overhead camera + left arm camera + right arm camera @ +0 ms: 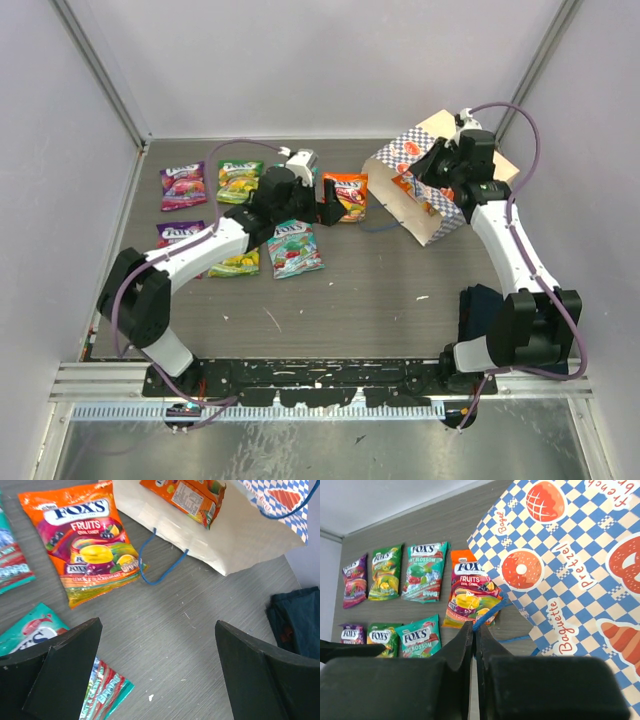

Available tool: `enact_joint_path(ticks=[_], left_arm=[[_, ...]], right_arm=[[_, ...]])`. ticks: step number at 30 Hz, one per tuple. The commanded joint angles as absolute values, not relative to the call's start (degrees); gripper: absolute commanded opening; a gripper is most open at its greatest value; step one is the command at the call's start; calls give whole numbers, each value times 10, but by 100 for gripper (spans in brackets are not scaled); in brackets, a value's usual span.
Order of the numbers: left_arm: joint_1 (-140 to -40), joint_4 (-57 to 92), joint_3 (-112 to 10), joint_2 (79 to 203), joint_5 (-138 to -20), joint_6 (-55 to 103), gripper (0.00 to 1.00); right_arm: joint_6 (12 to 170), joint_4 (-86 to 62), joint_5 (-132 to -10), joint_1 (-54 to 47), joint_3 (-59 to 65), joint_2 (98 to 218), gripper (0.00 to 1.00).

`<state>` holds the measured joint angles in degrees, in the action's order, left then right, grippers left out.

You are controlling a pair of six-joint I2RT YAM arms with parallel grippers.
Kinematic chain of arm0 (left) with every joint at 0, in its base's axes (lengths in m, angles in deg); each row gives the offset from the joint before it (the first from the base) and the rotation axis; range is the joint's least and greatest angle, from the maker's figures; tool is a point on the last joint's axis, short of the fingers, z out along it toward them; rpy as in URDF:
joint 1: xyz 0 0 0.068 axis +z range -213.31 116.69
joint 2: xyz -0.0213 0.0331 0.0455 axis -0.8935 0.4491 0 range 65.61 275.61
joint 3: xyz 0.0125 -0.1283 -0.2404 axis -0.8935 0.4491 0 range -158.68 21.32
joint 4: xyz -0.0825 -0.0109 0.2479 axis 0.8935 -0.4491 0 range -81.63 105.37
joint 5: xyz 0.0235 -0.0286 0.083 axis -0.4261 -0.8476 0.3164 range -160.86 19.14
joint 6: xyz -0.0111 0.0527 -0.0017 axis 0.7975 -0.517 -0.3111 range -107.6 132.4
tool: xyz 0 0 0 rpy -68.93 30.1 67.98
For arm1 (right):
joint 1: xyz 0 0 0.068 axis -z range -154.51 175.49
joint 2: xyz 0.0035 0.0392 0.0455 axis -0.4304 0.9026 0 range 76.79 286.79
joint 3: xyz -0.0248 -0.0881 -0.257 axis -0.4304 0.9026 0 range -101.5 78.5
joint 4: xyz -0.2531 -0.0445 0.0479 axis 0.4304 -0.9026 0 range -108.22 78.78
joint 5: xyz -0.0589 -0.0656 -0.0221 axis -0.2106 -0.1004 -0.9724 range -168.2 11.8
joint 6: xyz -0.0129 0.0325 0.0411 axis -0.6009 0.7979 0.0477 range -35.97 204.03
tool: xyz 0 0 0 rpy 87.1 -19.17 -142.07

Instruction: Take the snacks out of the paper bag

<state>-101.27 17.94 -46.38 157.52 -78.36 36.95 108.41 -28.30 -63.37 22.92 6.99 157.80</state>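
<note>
Progress: 7 packets point(422, 572) lay left of paper bag point(425, 215), 1 orange packet point(185, 495) remained inside | left gripper point(157, 635) wide open, empty | right gripper point(475, 630) apparently pinched shut on the bag's cord handle point(492, 612)

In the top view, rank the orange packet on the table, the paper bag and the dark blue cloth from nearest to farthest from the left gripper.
From the left gripper:
1. The orange packet, just right of its fingers.
2. The paper bag, farther right, towards the back.
3. The dark blue cloth, far right, by the right arm's base.
</note>
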Motion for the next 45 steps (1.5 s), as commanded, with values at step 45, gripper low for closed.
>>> enact_joint_path(ticks=[45], left_arm=[[-1150, 280, -1050, 2200, -542, 923, 67]], right_arm=[[1224, -137, -573, 364, 208, 1419, 1]])
